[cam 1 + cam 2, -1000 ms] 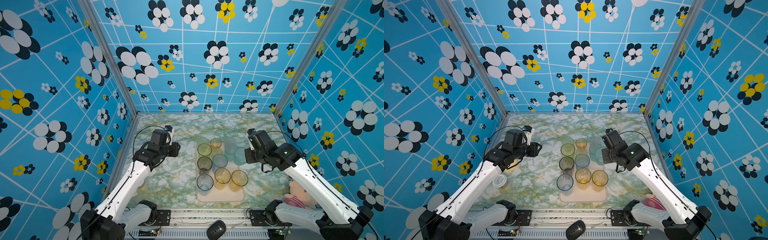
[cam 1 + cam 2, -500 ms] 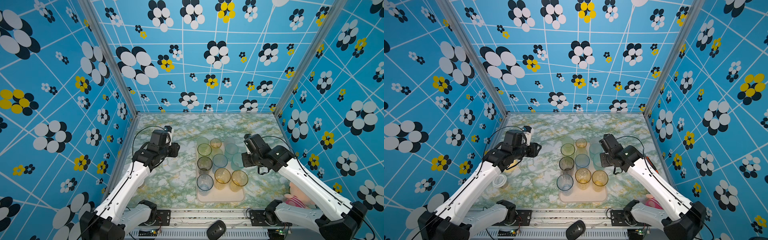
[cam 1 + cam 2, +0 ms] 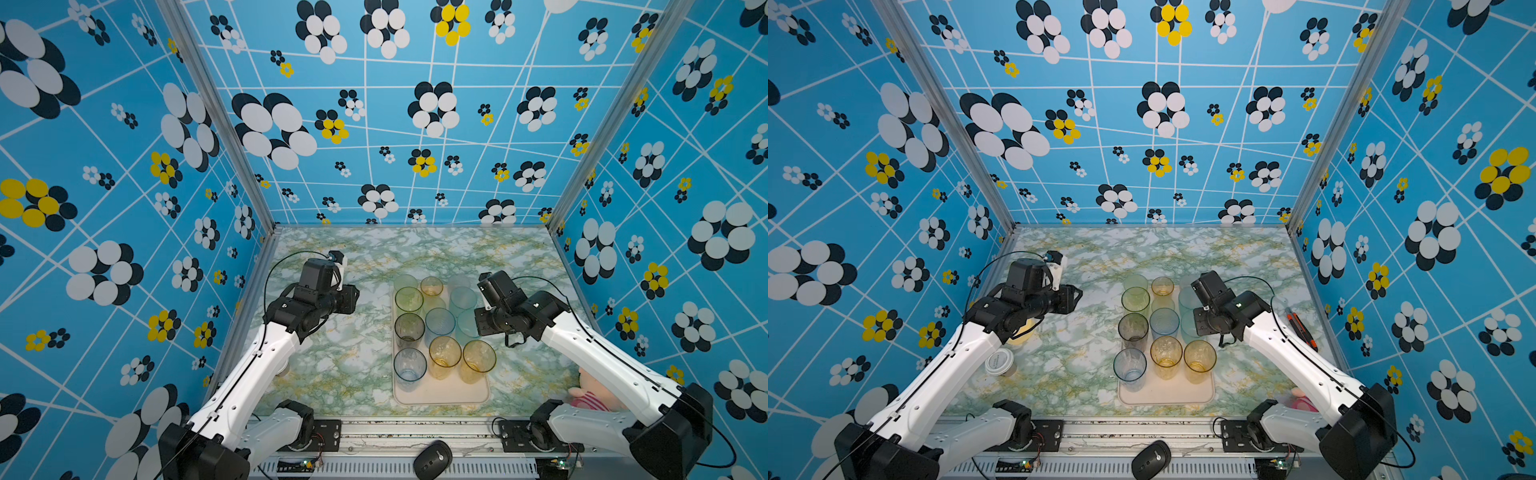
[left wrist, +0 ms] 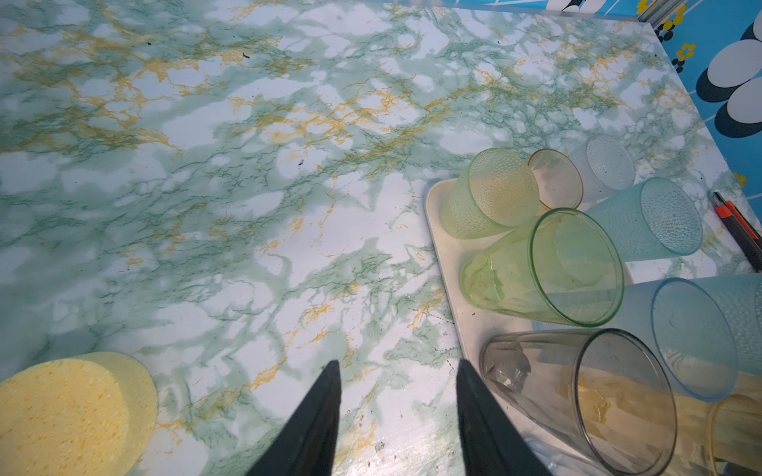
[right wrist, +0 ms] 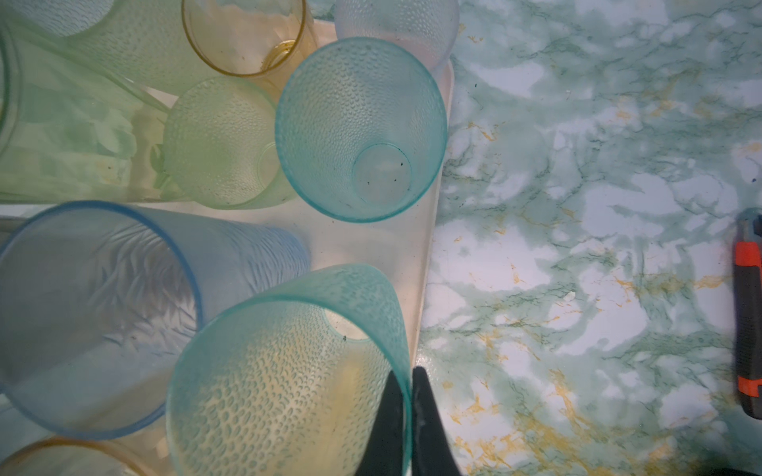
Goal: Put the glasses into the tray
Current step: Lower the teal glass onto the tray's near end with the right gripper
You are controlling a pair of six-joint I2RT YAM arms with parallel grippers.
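Observation:
The pale tray lies at the table's middle and holds several glasses, tinted amber, blue, green, grey and teal. My right gripper is shut on the rim of a teal dotted glass, one finger inside it and one outside. That glass hangs tilted over the tray's right edge, beside another teal glass and a blue one. My left gripper stands open over bare table just left of the tray, with nothing between its fingers.
A yellow sponge disc lies left of the left gripper, and a white lid sits under the left arm. An orange utility knife lies right of the tray. A pink toy sits at the front right.
My right arm has come down over the tray's right side with the teal glass in its grip. The left arm has hardly moved.

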